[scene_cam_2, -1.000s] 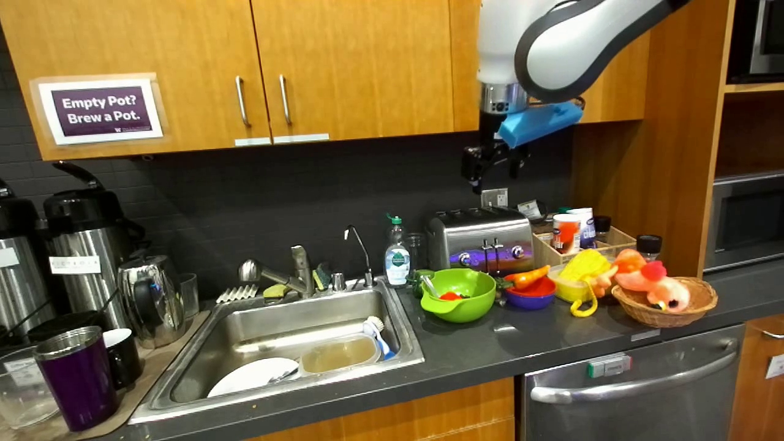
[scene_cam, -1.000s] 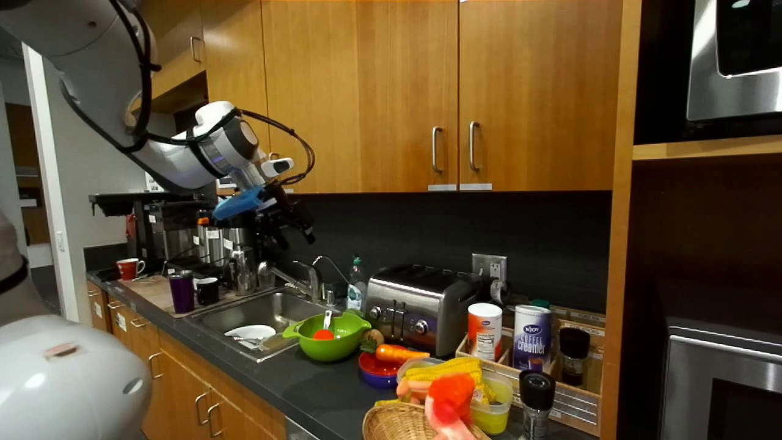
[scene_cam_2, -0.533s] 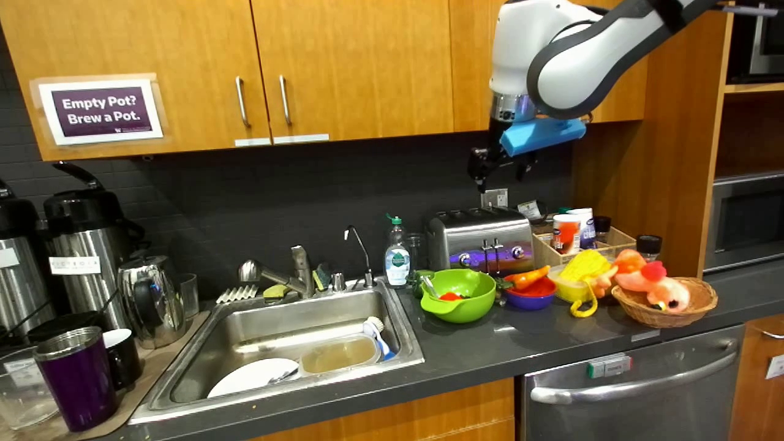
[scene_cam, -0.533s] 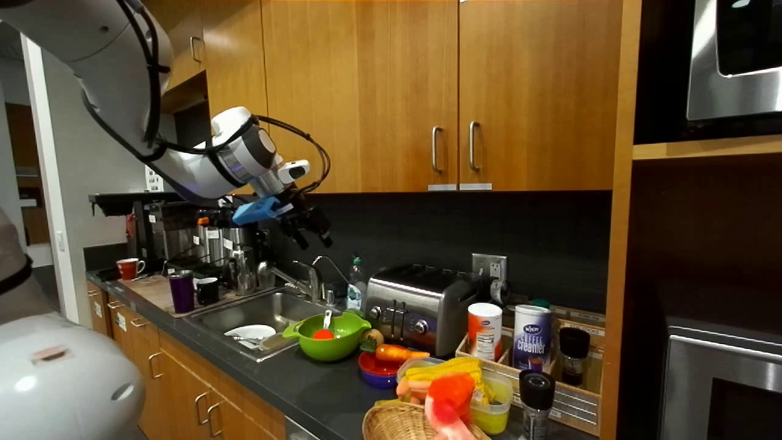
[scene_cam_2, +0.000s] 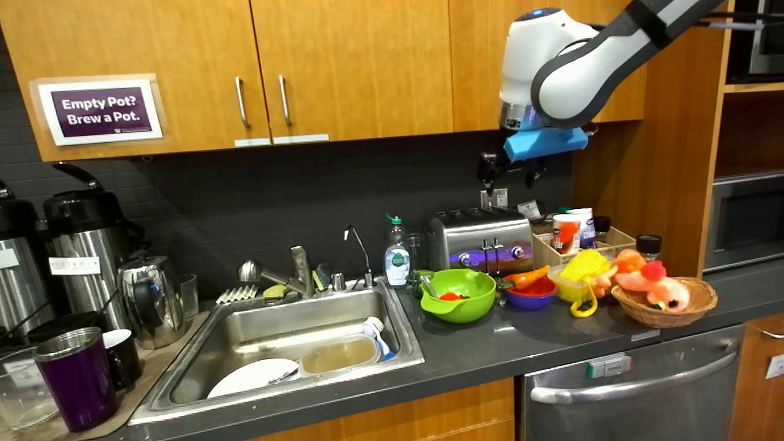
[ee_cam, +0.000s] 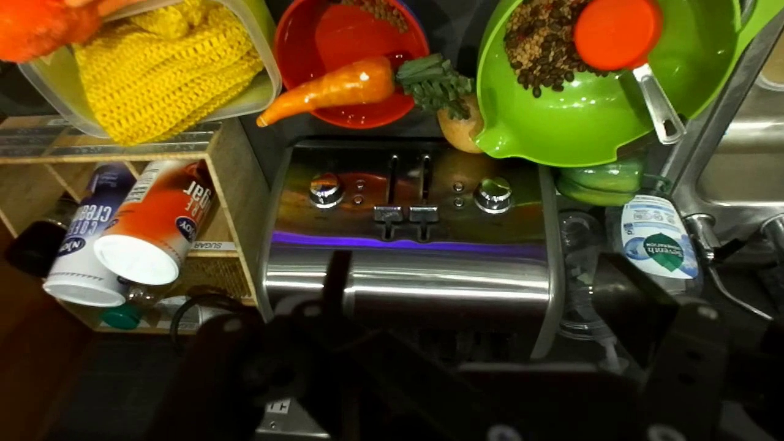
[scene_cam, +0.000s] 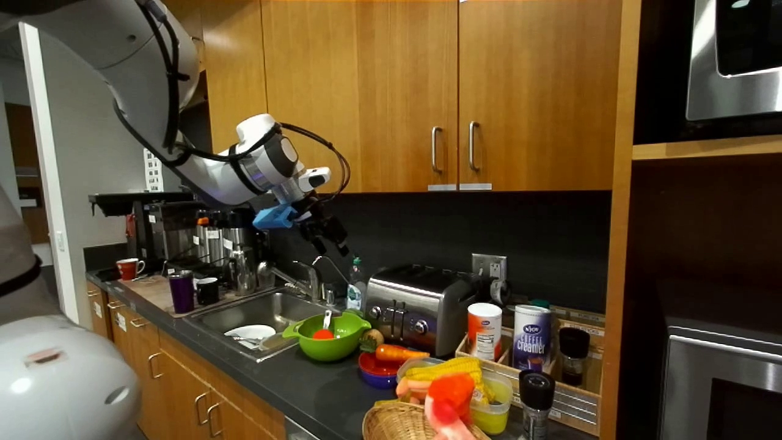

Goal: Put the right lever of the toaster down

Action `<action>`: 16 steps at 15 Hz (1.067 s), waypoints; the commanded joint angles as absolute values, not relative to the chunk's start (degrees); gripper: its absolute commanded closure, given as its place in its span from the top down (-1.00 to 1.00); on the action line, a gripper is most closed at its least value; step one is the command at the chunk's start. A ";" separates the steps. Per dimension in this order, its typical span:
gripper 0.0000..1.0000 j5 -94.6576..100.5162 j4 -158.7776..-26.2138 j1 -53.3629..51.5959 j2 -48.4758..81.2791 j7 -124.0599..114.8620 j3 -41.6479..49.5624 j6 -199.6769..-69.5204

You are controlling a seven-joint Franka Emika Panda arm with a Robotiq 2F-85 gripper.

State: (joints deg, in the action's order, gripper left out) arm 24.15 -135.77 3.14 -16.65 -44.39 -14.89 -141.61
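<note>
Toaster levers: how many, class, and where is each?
2, side by side on the front of the toaster: one lever nearer the green bowl, the other lever nearer the wooden box.

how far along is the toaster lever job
Done: nothing pressed, it seems; the right lever is up, high on the front of the toaster and level with the left lever.
In hand: no contact yet; the open gripper hangs higher than the toaster, apart from it and empty.
Left: likely lining up with the right lever, then pushing it down.
</note>
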 commanded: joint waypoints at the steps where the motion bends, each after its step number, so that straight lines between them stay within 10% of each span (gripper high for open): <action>1: 1.00 24.27 -135.70 2.59 -16.42 -44.50 -14.20 -141.48; 16: 1.00 29.12 -136.02 4.61 -14.05 -46.37 -13.51 -148.82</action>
State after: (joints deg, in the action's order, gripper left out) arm 27.18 -136.34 3.78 -15.76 -45.32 -14.41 -145.10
